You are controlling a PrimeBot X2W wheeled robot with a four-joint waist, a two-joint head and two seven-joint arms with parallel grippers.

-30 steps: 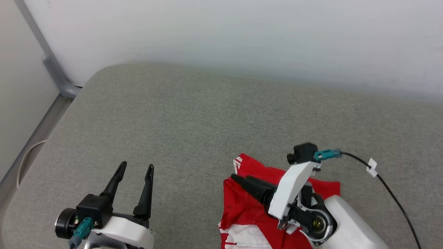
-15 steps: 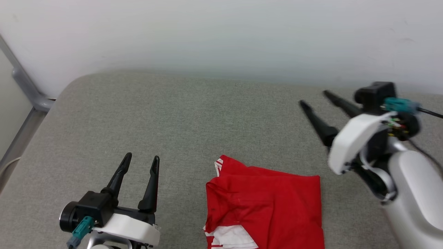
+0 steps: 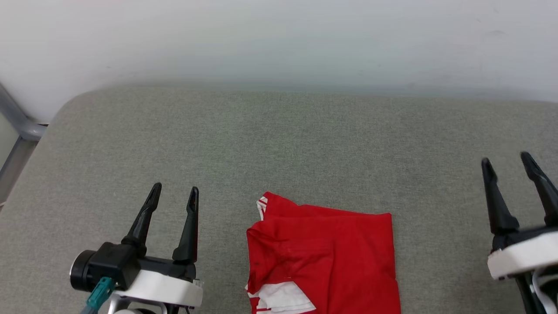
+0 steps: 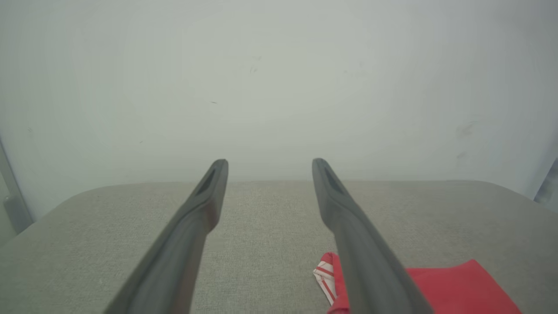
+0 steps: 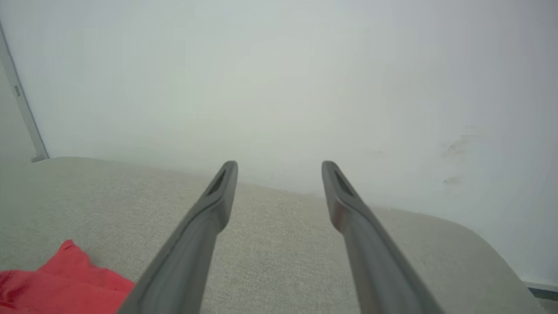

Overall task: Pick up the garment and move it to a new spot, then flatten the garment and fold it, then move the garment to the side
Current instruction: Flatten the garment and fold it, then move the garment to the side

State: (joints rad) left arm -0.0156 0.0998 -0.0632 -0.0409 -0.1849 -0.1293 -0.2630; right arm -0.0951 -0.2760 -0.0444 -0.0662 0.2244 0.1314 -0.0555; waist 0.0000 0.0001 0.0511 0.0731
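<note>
The garment (image 3: 324, 257), red with white striped trim, lies folded into a rough rectangle on the grey cushioned surface (image 3: 279, 144), near its front middle. A white sleeve shows at its lower left corner. My left gripper (image 3: 174, 192) stands open to the garment's left, holding nothing. Off to the garment's right, my right gripper (image 3: 508, 160) is open and empty too. The left wrist view shows the garment's (image 4: 453, 285) striped corner at the lower right, beside that gripper (image 4: 269, 163). In the right wrist view the garment (image 5: 61, 283) lies at the lower left of the open gripper (image 5: 279, 165).
A pale wall (image 3: 279, 39) runs along the back of the grey surface. A grey metal rail (image 3: 17, 122) stands at the far left, past the surface's rounded corner.
My right gripper has lifted off the garment and swung out to the right, leaving it lying flat. The head camera has shifted. The left gripper has shifted a little.
</note>
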